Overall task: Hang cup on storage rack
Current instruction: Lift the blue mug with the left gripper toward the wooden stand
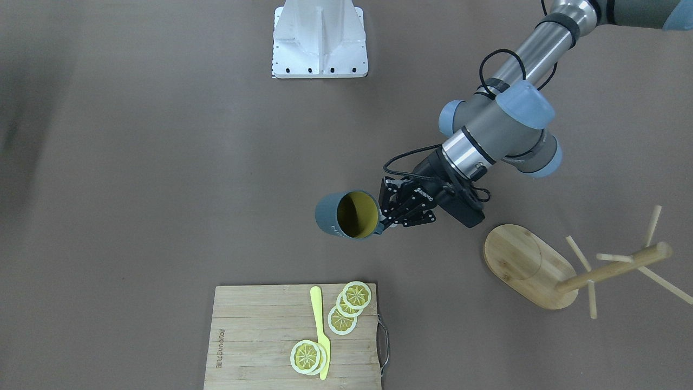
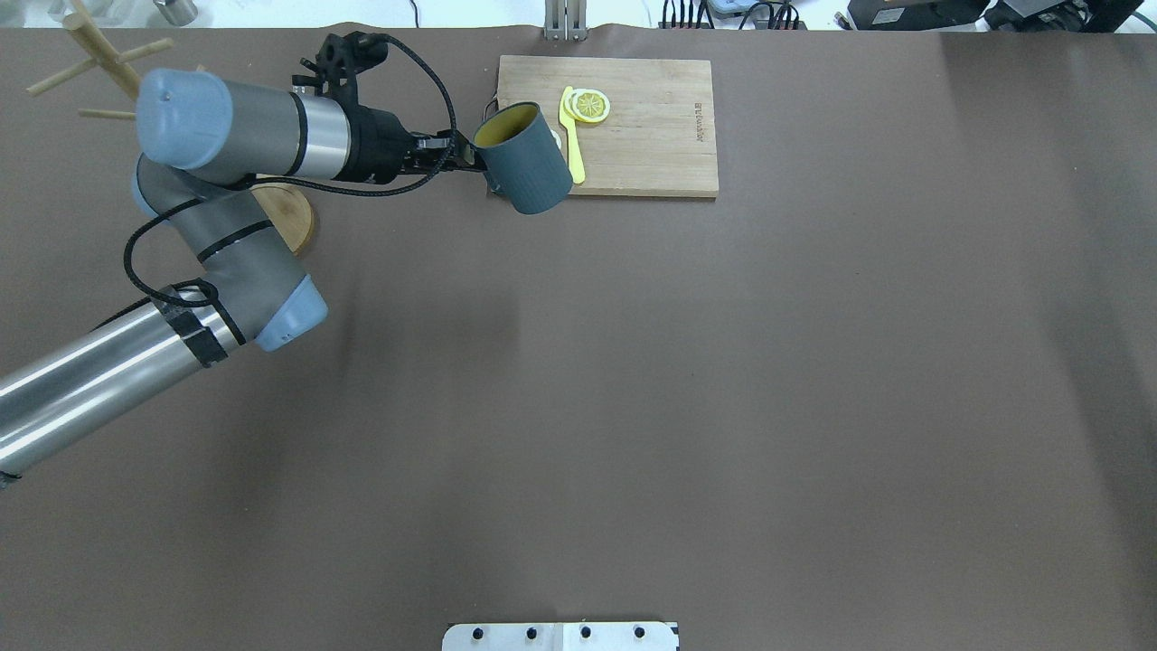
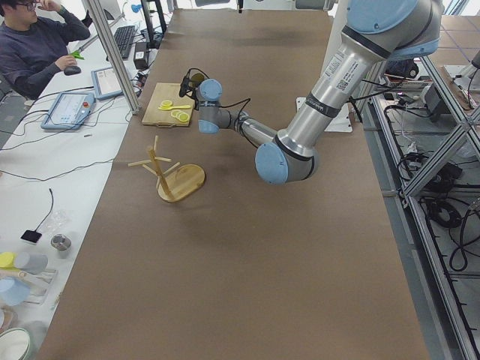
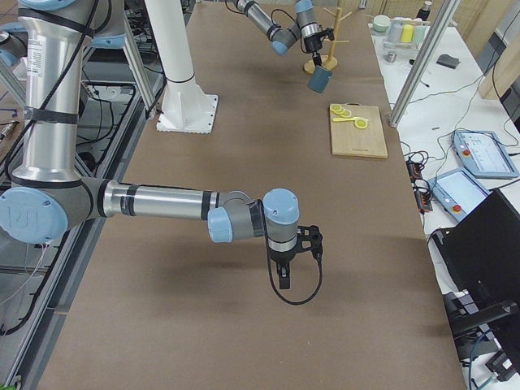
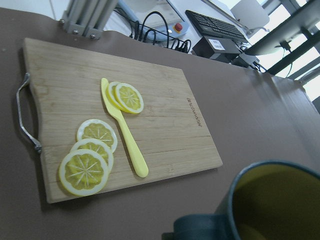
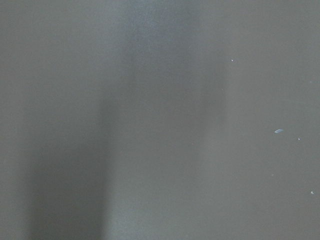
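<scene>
— What's on the brown table (image 1: 162, 162)?
— Near its far edge, the left claw (image 1: 385, 221) is clamped on the slate-blue cup (image 1: 327, 216) at its handle side. It holds the cup tilted, between the cutting board (image 1: 260, 325) and the bamboo mug tree (image 1: 528, 265) at the far-left corner.
— The right claw (image 4: 283, 280)?
— Toward the table's right end, pointing down. Whether it is open or closed, I can't tell.

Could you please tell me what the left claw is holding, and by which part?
The left claw holds the dark slate-blue ribbed mug by its small blocky handle.

The slate-blue cup (image 1: 347, 215) hangs tilted in midair, apart from the upright bamboo storage rack (image 1: 520, 260).
</scene>
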You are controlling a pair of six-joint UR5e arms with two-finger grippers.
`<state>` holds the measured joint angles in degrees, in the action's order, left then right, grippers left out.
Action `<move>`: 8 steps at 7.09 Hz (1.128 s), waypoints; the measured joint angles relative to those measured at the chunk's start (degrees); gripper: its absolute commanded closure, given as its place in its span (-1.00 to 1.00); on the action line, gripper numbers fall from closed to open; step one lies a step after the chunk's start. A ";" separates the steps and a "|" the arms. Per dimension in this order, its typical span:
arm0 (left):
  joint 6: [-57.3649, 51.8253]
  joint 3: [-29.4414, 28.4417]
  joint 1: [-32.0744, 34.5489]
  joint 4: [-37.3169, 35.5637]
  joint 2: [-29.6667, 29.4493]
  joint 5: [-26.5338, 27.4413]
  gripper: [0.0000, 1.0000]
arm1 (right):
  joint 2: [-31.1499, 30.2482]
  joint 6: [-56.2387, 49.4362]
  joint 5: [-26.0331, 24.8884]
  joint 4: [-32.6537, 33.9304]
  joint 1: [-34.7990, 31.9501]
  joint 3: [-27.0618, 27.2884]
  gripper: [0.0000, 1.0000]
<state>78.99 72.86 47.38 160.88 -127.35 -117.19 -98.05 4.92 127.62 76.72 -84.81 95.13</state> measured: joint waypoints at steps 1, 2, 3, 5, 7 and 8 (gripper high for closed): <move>6.90 0.00 2.17 0.06 0.28 -2.33 1.00 | 0.12 0.00 0.00 -0.04 0.00 -0.14 -1.00; 12.79 0.00 3.42 0.59 0.39 -3.24 1.00 | 0.21 0.00 0.00 -0.05 0.00 -0.26 -1.00; 18.43 0.00 3.95 2.51 0.57 -3.42 1.00 | 0.22 0.00 0.00 -0.04 0.00 -0.30 -1.00; 30.94 -0.10 4.06 10.64 1.79 -1.70 1.00 | 0.29 0.00 0.00 -0.07 0.00 -0.30 -1.00; 44.96 -0.46 3.67 19.71 3.00 2.98 1.00 | 0.26 0.00 0.00 -0.08 0.00 -0.30 -1.00; 51.58 -0.64 3.32 23.55 3.60 5.62 1.00 | 0.24 0.00 0.00 -0.08 0.00 -0.27 -1.00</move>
<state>130.57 72.23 50.71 184.43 -123.76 -111.57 -97.81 4.92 127.62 76.64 -84.81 94.86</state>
